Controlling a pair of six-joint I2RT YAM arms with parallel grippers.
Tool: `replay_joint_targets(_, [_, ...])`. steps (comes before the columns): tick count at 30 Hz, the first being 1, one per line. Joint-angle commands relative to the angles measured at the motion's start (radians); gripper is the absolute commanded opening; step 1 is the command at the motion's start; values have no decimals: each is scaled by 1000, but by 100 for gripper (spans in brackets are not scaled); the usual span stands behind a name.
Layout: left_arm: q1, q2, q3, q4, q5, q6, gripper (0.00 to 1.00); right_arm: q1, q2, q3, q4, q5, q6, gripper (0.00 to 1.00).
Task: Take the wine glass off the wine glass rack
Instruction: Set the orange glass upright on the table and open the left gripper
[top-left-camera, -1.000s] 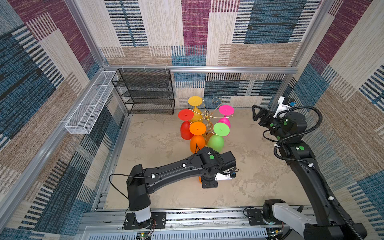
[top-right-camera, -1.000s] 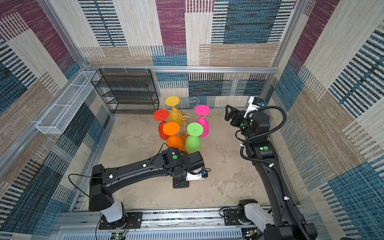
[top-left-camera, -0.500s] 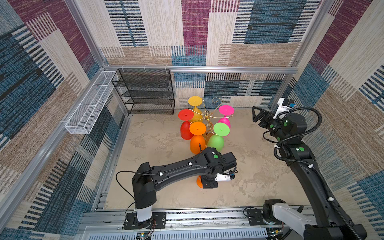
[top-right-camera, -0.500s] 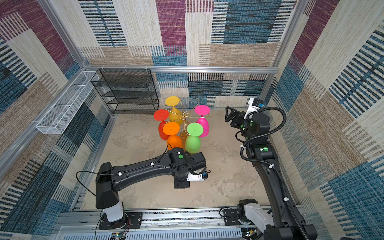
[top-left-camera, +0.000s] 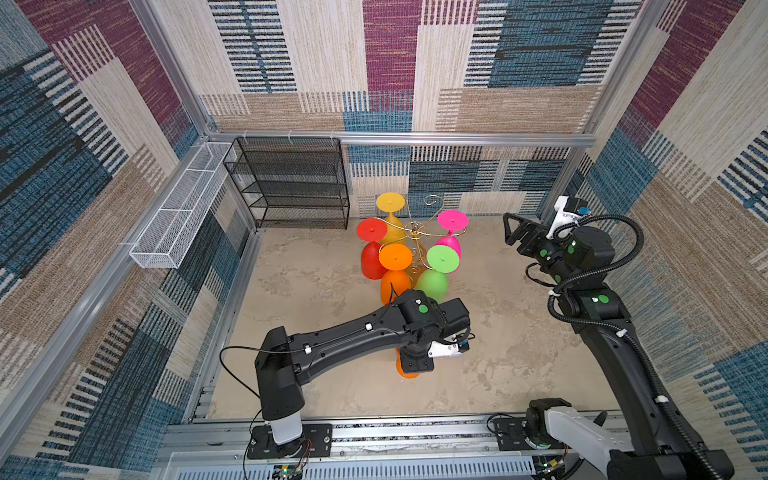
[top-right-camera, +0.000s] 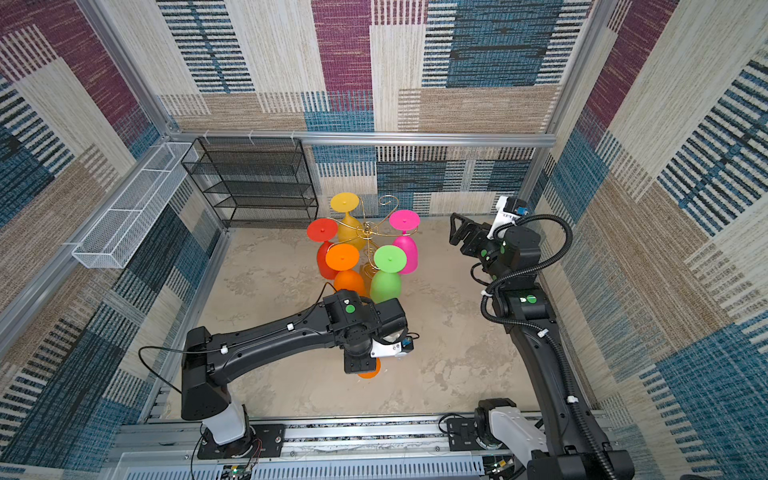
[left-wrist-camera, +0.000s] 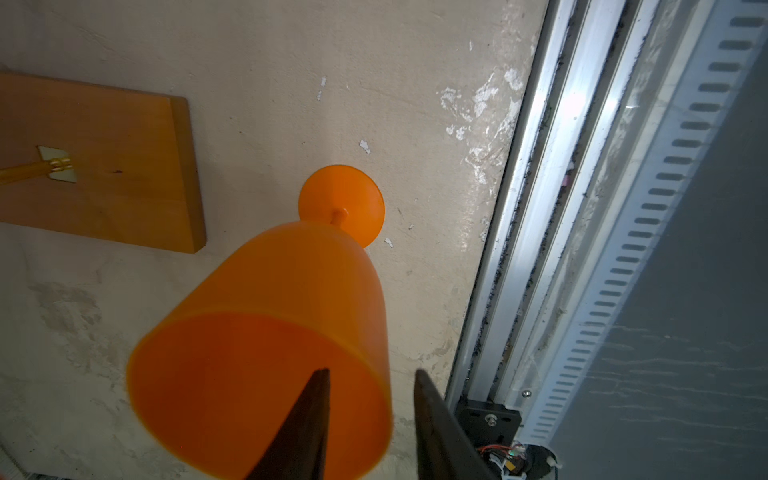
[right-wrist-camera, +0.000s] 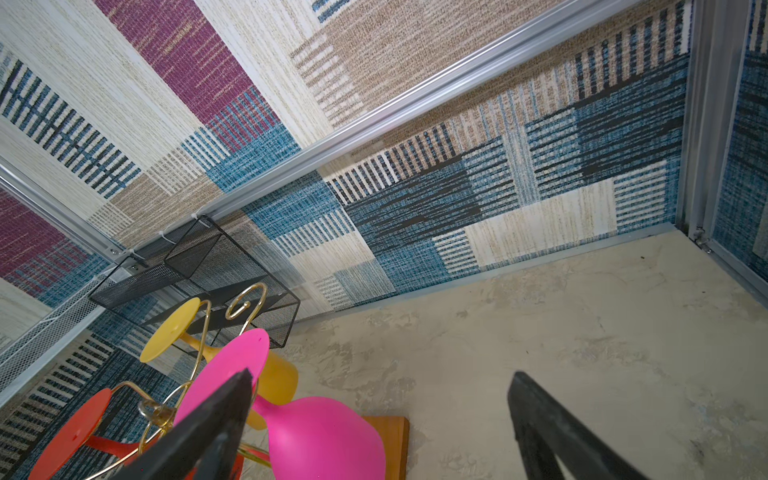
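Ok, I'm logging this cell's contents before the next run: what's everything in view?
wine glass rack: one, gold wire on a wooden base, mid-floor towards the back
hanging glasses: five, yellow, red, orange, green, pink, upside down on the rack
standing glass: one, orange, on its foot on the floor in front of the rack
mesh shelf: one, black, back wall
mesh basket: one, white, left wall
left gripper: black, jaws parted astride the standing glass's rim
right gripper: black, open, empty, beside the rack

Orange wine glass (left-wrist-camera: 291, 282) upright (off rack (left-wrist-camera: 124, 187))
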Motion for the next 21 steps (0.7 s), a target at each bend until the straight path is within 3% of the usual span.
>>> replay_joint_targets(1, [1, -41, 50, -26, -52, -22, 41, 0, -5, -7, 44, -43, 8, 97])
replay_joint_targets(7, [0, -159, 91, 2, -71, -21, 44, -3, 6, -9, 75, -166, 49, 94])
replay_joint_targets(15, [-3, -426, 0, 208, 37, -13, 45, -9, 68, -48, 213, -383, 175, 90])
replay_joint_targets(21, [-1, -655, -159, 459, -110, -38, 56, -10, 145, -44, 327, -545, 280, 88])
